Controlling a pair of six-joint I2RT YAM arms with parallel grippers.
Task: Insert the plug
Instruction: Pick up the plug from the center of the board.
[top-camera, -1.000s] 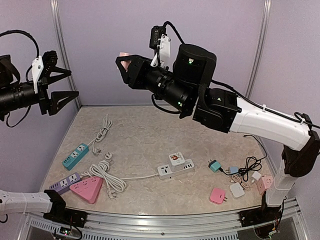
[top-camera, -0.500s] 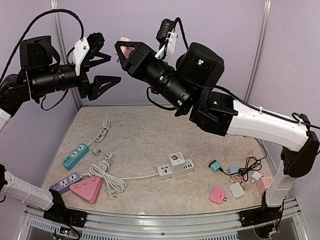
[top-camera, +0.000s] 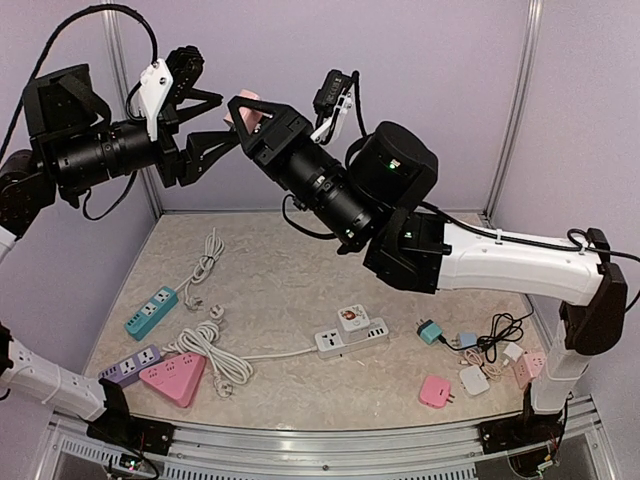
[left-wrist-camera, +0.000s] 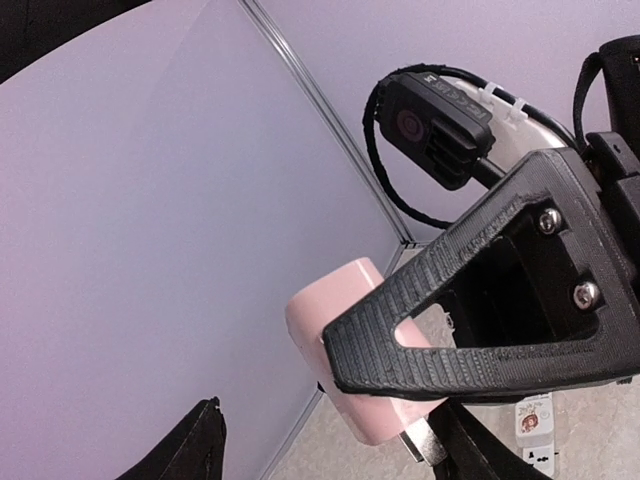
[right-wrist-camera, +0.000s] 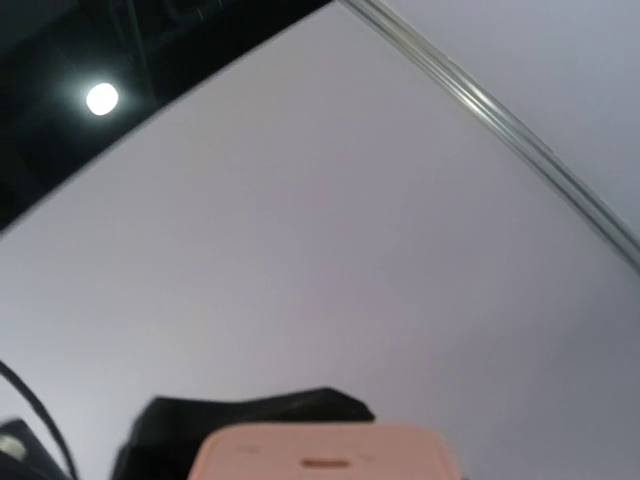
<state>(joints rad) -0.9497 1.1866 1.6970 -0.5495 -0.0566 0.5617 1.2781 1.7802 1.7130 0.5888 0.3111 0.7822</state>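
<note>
High above the table my right gripper (top-camera: 243, 113) is shut on a pink plug (top-camera: 245, 108). The left wrist view shows this plug (left-wrist-camera: 330, 310) as a rounded pink block pinched under a ribbed black right finger (left-wrist-camera: 450, 320), with metal prongs (left-wrist-camera: 422, 445) sticking out below. My left gripper (top-camera: 228, 118) is open, its two fingers standing on either side of the plug, and I cannot tell whether they touch it. The right wrist view shows the plug's pink edge at the bottom, below a black finger, the wall and the dark ceiling.
On the table lie a white power strip (top-camera: 352, 337) with a square adapter, a teal strip (top-camera: 151, 312), a purple strip (top-camera: 130, 366), a pink triangular strip (top-camera: 174, 379) and coiled white cables (top-camera: 205, 345). Several small adapters (top-camera: 470, 375) sit at the right.
My left arm has swung in from the left wall to the right gripper, and its fingers now flank the pink plug. The right arm has shifted slightly left, still holding the plug.
</note>
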